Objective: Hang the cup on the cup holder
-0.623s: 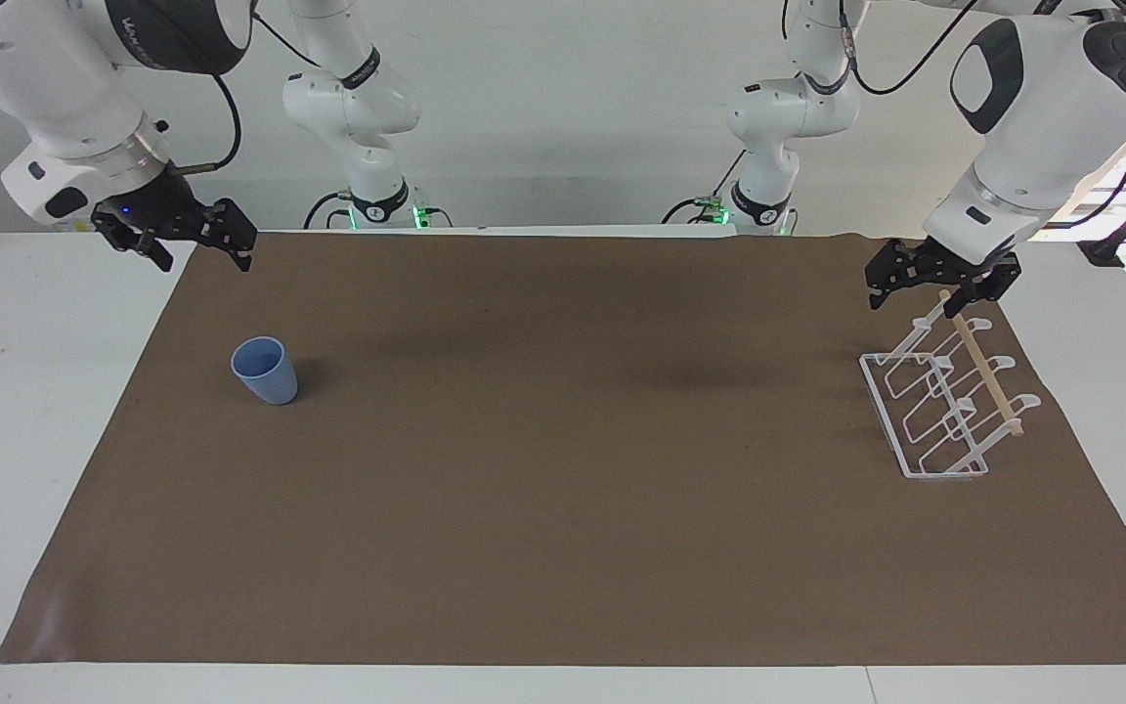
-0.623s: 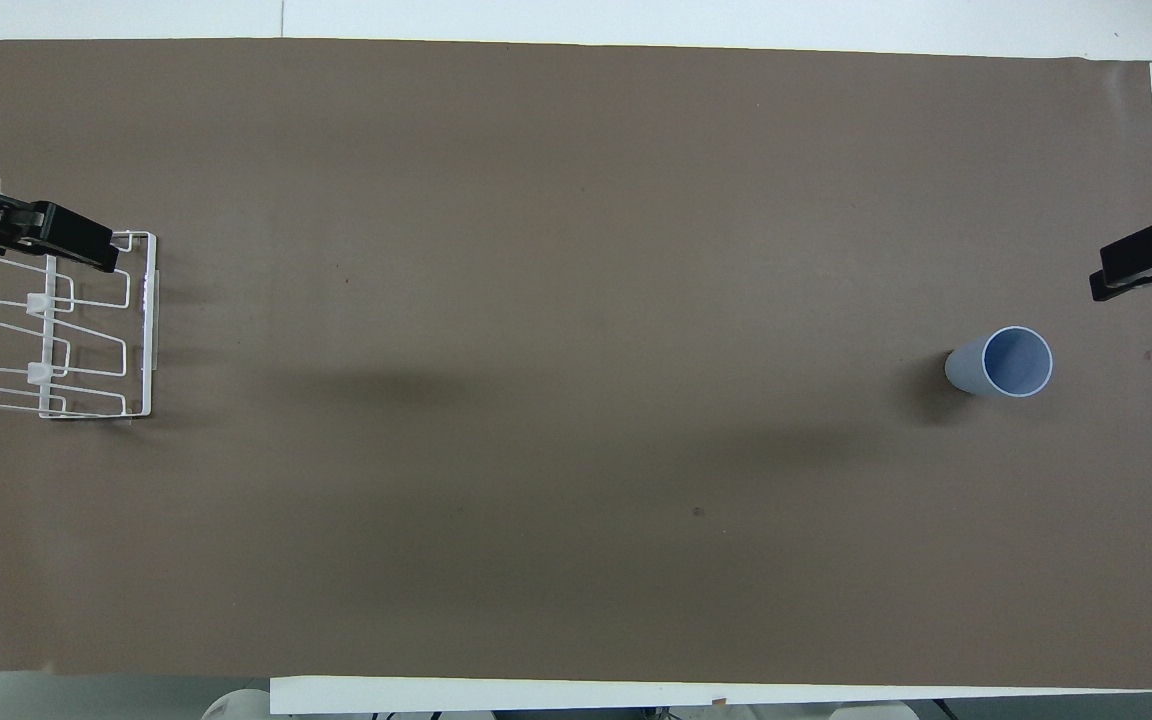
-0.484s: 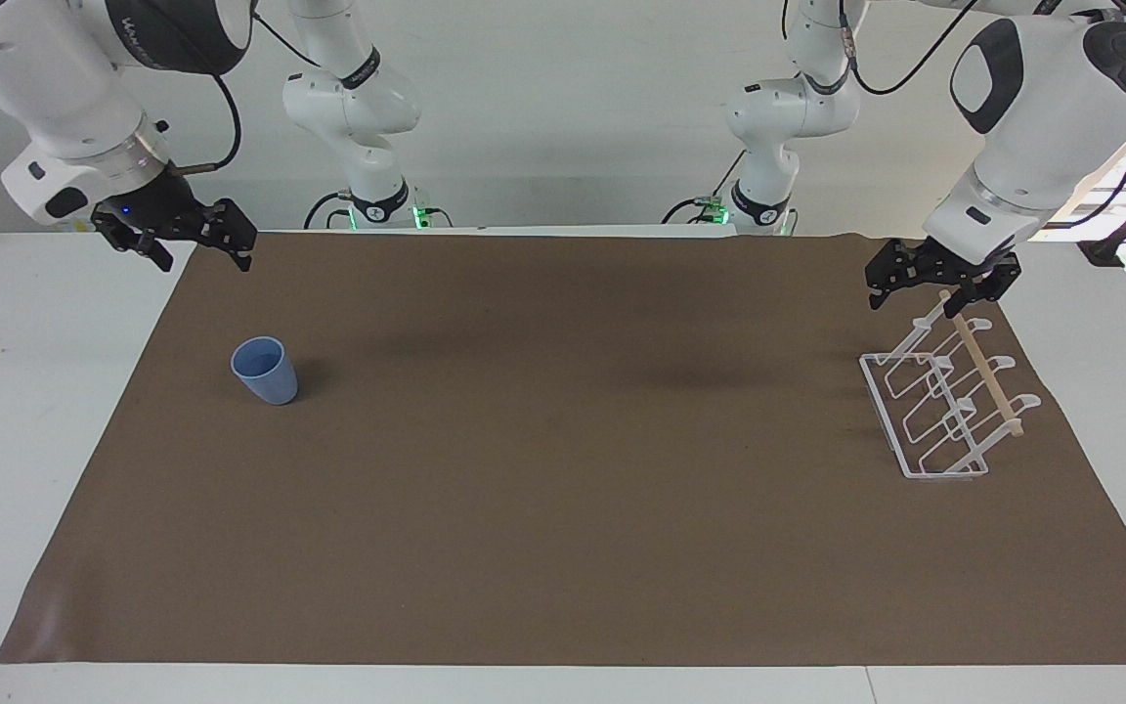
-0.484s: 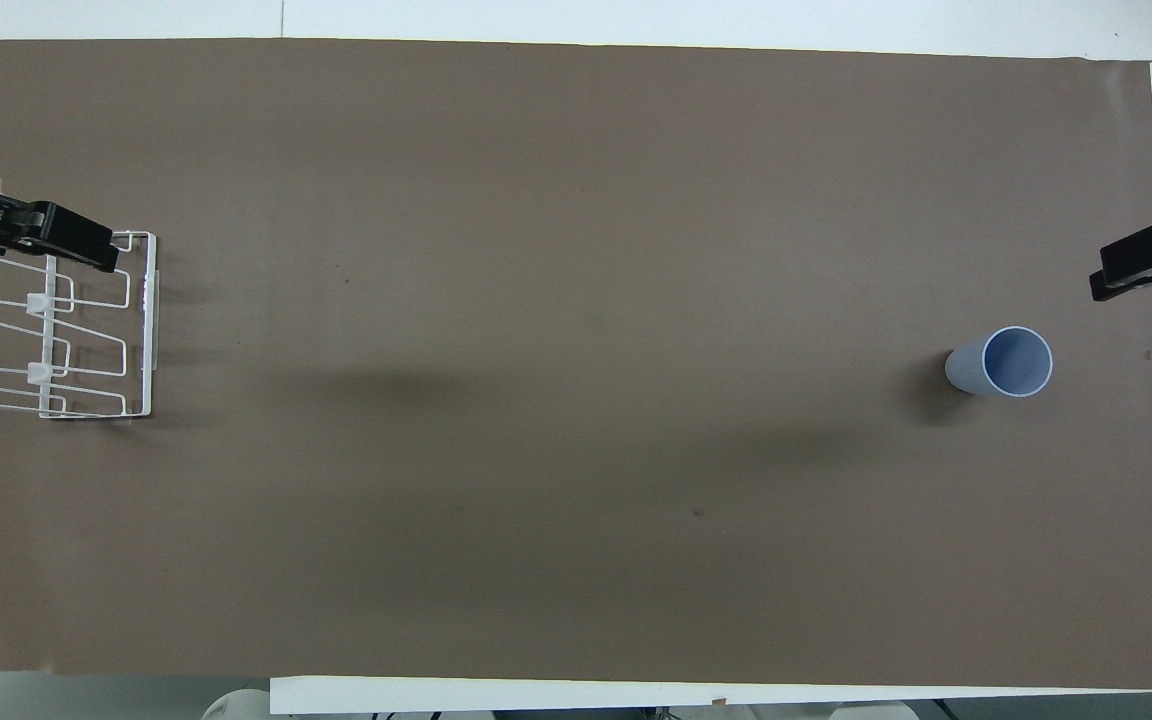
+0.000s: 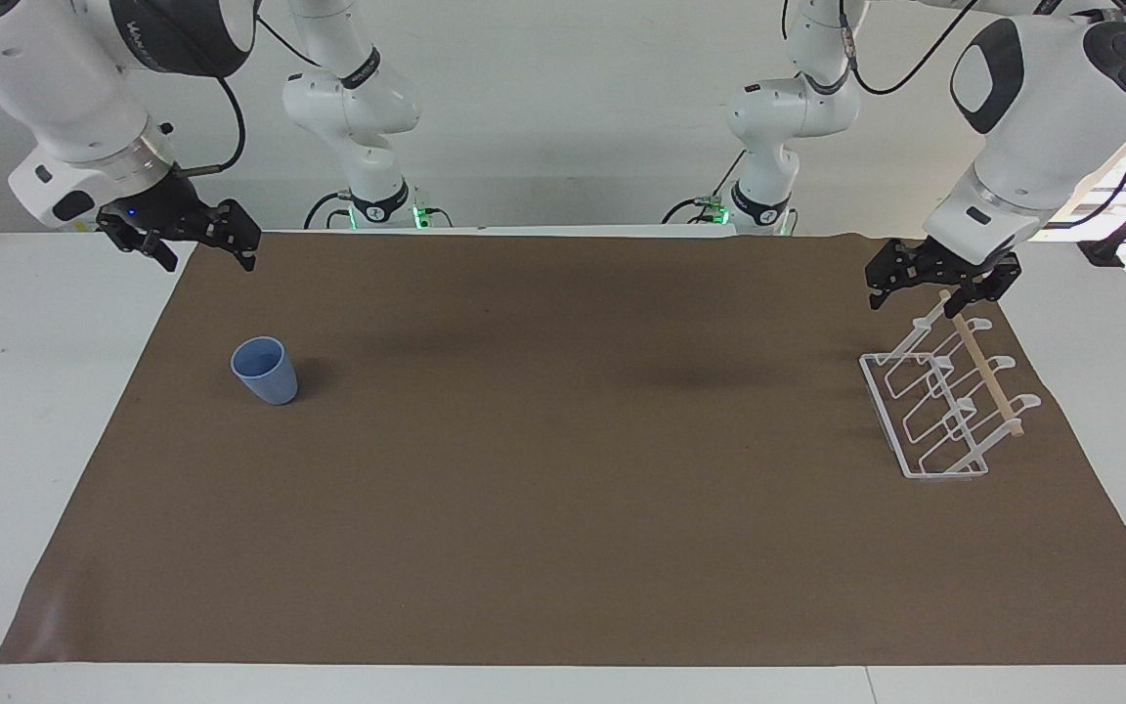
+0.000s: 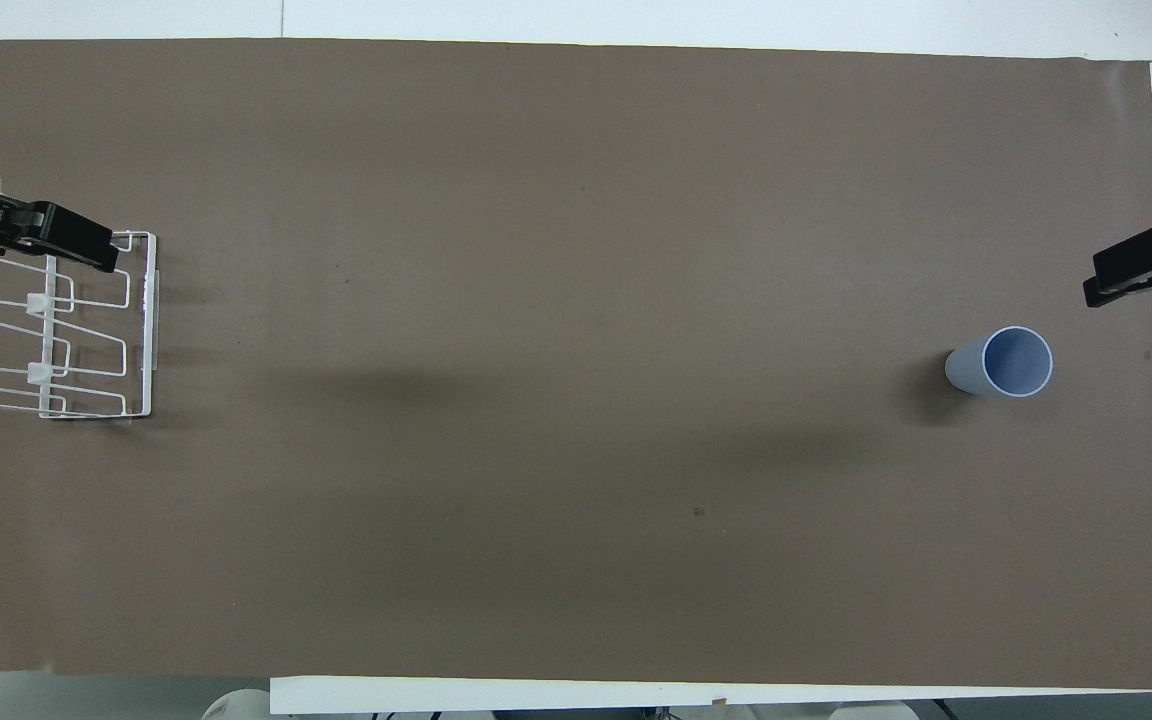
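The cup (image 5: 265, 371) stands upright on the brown mat (image 5: 563, 469) toward the right arm's end of the table, mouth up, well apart from the right gripper (image 5: 199, 246), which hangs over the mat's edge with its fingers spread wide and empty. The cup holder (image 5: 944, 401) sits at the left arm's end, its nearest prong tips just below the left gripper (image 5: 934, 288), whose fingers are also wide open, holding nothing.

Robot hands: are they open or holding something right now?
Left gripper: open, empty, over the cup holder.
Right gripper: open, empty; cup untouched.
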Robot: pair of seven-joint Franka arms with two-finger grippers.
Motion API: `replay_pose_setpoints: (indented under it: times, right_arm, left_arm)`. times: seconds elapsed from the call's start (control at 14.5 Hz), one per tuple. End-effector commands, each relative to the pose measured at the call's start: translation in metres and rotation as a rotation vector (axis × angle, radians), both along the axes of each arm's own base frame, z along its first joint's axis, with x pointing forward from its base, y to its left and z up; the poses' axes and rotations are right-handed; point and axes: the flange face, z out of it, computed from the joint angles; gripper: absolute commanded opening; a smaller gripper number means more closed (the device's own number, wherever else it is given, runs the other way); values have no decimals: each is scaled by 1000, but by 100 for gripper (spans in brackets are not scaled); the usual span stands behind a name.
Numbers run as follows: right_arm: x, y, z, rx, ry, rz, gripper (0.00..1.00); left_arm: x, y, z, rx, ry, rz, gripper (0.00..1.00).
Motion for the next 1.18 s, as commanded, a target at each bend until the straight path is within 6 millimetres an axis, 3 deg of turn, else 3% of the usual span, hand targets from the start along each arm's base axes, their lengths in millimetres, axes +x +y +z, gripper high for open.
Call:
replay_pose_setpoints:
  times: [0.0, 0.14, 0.28, 0.42, 0.62, 0.9, 1.11]
  right_arm:
    - [-8, -16, -16, 11, -34, -8, 100]
    - [-33, -43, -71, 11, -107, 18, 100]
    - [-54, -66, -133, 16, -110, 37, 100]
    - [-53, -91, -176, 23, -100, 64, 100]
    - [-44, -95, -216, 75, -73, 31, 100]
    - [-39, -88, -246, 84, -82, 83, 94]
    - [-42, -93, -254, 85, -95, 141, 77]
  left_arm:
    - [-8, 4, 2, 20, 5, 0, 100]
    - [-8, 4, 1, 22, 6, 0, 100]
    - [-21, 4, -2, 33, 68, 1, 100]
    - [-28, 6, -4, 41, 112, 5, 100]
    - [-37, 5, 4, 43, 116, 10, 100]
    - [-53, -2, -22, 52, 107, 121, 100]
    - [-62, -7, -39, 32, 71, 156, 100]
